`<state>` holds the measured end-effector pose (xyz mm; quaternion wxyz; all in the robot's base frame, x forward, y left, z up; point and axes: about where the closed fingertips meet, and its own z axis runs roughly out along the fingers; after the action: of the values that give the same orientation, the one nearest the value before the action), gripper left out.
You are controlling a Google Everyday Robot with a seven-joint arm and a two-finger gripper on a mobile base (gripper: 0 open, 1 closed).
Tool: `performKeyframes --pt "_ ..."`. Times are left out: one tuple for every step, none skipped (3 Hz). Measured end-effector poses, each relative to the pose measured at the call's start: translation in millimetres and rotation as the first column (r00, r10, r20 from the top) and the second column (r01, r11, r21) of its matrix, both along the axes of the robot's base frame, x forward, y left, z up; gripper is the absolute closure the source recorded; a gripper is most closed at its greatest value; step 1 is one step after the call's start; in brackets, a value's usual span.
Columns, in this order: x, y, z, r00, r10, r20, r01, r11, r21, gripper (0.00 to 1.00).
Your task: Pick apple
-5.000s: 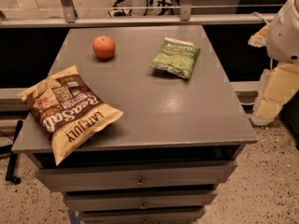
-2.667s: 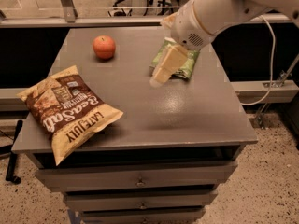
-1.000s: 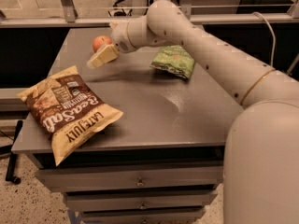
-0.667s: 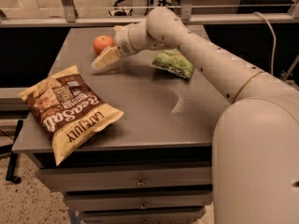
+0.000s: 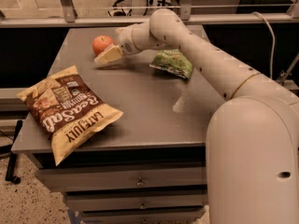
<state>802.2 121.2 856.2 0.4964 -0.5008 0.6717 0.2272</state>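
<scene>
The apple [image 5: 101,44] is small, round and orange-red. It sits near the far left of the grey table [image 5: 140,106]. My gripper [image 5: 105,56] reaches across the table from the right on a long white arm. Its cream fingers lie just in front of and to the right of the apple, low over the tabletop, right against it or nearly so.
A large brown and yellow chip bag [image 5: 70,108] lies at the front left of the table. A green bag [image 5: 173,63] lies at the far right, just behind my forearm. Drawers run below the table's front edge. A metal rail runs behind the table.
The arm has swung from the right side across the table to the apple. Over the last second the gripper has dropped a little lower beside the apple.
</scene>
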Motion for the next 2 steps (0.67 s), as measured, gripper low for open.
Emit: performKeyframes --pt "6 -5 12 0.9998 -0.008 -0.018 0.008 0.999 0.042 0.38" --pt "-1 -11 31 0.9992 0.006 -0.040 -0.001 0.993 0.115 0.70"
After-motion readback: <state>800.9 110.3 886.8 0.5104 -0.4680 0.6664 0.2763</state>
